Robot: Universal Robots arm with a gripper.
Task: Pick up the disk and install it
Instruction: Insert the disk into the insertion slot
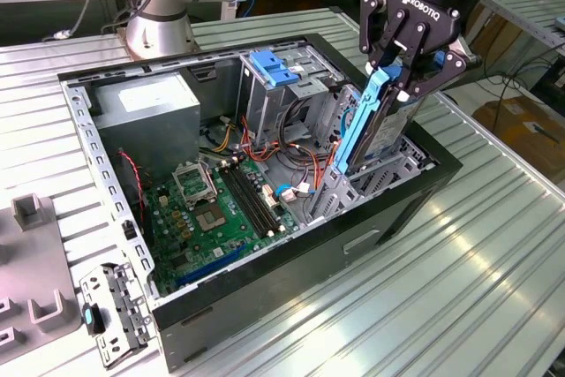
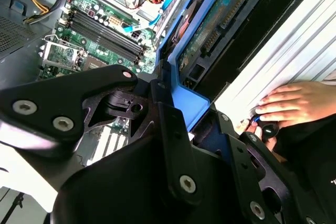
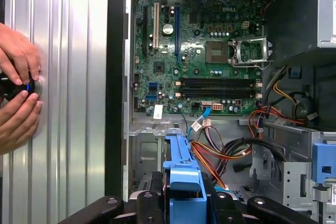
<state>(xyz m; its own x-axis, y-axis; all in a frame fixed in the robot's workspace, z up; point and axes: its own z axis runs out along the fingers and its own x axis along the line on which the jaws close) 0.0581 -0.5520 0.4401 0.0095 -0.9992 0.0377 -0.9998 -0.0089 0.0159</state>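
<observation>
Clamping the disk [image 1: 387, 134] tilted at the drive bay [image 1: 408, 165], the hand [image 1: 397, 86] could jam its blue rails [image 1: 356, 130] against the bay's wall.

Exterior cam's up high off a corner of the open PC case [image 1: 291, 293], angled down. Both wrist cams sit tight behind the gripper [image 1: 399, 81], facing into the case; all 3 catch the motherboard [image 1: 221, 209].
</observation>
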